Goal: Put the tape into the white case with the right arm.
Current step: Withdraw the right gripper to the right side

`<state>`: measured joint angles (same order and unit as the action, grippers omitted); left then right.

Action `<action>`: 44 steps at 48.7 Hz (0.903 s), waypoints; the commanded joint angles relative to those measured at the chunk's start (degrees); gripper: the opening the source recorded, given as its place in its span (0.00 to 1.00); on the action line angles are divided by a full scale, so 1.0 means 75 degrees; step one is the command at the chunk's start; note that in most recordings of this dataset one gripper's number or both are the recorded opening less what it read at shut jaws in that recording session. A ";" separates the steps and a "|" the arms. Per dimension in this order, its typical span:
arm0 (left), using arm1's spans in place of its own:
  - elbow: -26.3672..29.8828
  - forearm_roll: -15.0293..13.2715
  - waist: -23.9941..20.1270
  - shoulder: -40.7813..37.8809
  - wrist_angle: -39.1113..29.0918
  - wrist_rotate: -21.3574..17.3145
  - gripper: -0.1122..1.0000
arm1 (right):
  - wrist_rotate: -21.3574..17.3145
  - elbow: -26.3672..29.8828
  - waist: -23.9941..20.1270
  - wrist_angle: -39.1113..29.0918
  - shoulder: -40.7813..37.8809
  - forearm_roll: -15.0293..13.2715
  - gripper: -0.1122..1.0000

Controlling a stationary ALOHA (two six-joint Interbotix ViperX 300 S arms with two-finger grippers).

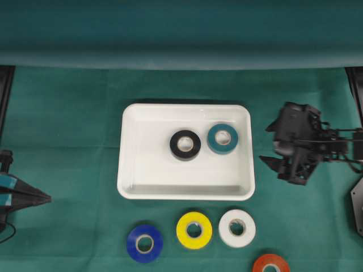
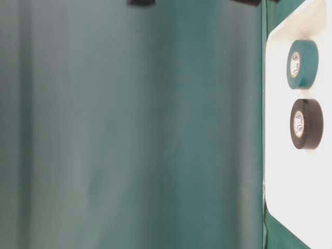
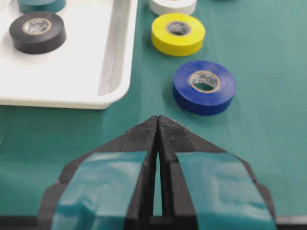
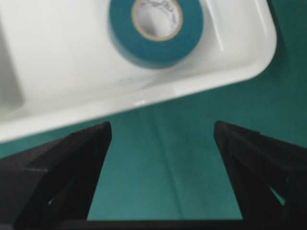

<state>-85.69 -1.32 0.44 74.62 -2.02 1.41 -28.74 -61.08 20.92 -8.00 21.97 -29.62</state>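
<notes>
The white case (image 1: 129,170) lies mid-table and holds a black tape roll (image 1: 185,144) and a teal tape roll (image 1: 222,138). Blue (image 1: 144,243), yellow (image 1: 194,230), white (image 1: 237,228) and red (image 1: 271,265) tape rolls lie on the cloth in front of it. My right gripper (image 1: 264,143) hovers just right of the case, open and empty. In the right wrist view its jaws (image 4: 161,125) stand wide over bare cloth, with the teal roll (image 4: 156,28) ahead inside the case rim (image 4: 230,76). My left gripper (image 3: 158,117) is shut on nothing, pointing towards the blue roll (image 3: 205,86).
Green cloth covers the table. The left gripper (image 1: 50,198) rests at the far left edge. A dark mount (image 1: 357,204) sits at the right edge. The table-level view shows part of the case (image 2: 290,197) with its two rolls.
</notes>
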 commanded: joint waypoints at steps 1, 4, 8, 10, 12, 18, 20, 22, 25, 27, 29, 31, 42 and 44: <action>0.0094 -0.0023 0.0023 -0.0059 0.0035 0.0000 0.10 | -0.0012 -0.0281 -0.0047 0.0223 0.0445 0.0023 0.77; 0.0094 -0.0012 0.0023 -0.0059 0.0035 0.0000 0.10 | -0.0012 -0.0516 -0.0094 0.0234 0.0680 0.0023 0.77; 0.0082 -0.0012 0.0012 -0.0059 0.0047 0.0000 0.10 | -0.0012 -0.0809 -0.0164 0.0223 0.1020 0.0035 0.77; 0.0082 -0.0012 0.0023 -0.0059 0.0035 0.0000 0.10 | -0.0012 -0.0926 -0.0211 0.0223 0.1148 0.0047 0.77; 0.0094 -0.0012 0.0023 -0.0059 0.0047 0.0000 0.10 | -0.0023 -0.1055 -0.0234 0.0223 0.1289 0.0059 0.77; 0.0082 -0.0023 0.0012 -0.0059 0.0035 0.0000 0.10 | -0.0035 -0.1359 -0.0270 0.0234 0.1688 0.0129 0.77; 0.0094 -0.0012 0.0023 -0.0059 0.0035 0.0000 0.10 | -0.0070 -0.1441 -0.0281 0.0234 0.1816 0.0141 0.77; 0.0082 -0.0023 0.0023 -0.0059 0.0035 0.0000 0.10 | -0.0105 -0.1500 -0.0270 0.0234 0.1910 0.0141 0.77; 0.0082 -0.0012 0.0023 -0.0059 0.0047 0.0000 0.10 | -0.0164 -0.1559 -0.0293 0.0234 0.2051 0.0152 0.77; 0.0094 -0.0012 0.0023 -0.0059 0.0047 0.0000 0.10 | -0.0199 -0.1594 -0.0293 0.0234 0.2133 0.0141 0.77; 0.0082 -0.0012 0.0023 -0.0059 0.0035 0.0000 0.10 | -0.0234 -0.1617 -0.0305 0.0246 0.2215 0.0141 0.77; 0.0094 -0.0012 0.0023 -0.0059 0.0035 0.0000 0.10 | -0.0246 -0.1652 -0.0328 0.0246 0.2273 0.0141 0.77; 0.0105 -0.0012 0.0023 -0.0059 0.0047 -0.0012 0.10 | -0.0246 -0.1770 -0.0914 0.0281 0.2461 0.0129 0.77; 0.0070 -0.0012 0.0023 -0.0059 0.0035 -0.0012 0.10 | -0.0246 -0.1781 -0.1055 0.0281 0.2473 0.0117 0.77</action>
<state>-85.69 -1.32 0.44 74.62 -2.02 1.41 -30.50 -74.88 14.59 -6.50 40.34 -28.65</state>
